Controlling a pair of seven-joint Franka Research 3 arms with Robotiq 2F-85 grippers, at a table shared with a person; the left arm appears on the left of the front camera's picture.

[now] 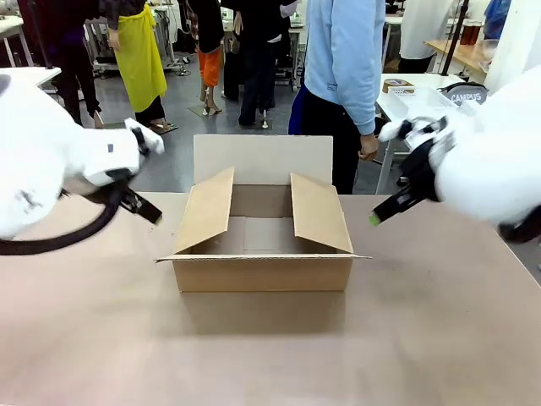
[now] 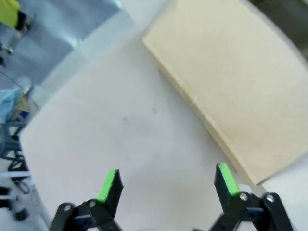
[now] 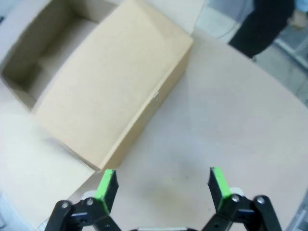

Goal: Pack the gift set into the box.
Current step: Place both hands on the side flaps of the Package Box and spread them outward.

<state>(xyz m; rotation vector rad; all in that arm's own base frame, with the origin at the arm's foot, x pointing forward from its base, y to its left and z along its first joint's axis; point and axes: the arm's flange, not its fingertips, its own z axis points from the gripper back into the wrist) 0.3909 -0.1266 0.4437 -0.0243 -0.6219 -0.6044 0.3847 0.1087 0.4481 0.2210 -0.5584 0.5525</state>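
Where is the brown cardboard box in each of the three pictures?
Front view: the box sits in the middle of the picture, its top open.
Left wrist view: the box is at the upper right, seen from outside.
Right wrist view: the box is at the upper left, with its open inside showing.
Shared landmark: the table that the box stands on, in all three views.

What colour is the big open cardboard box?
The cardboard box is plain light brown; the front view shows it best.
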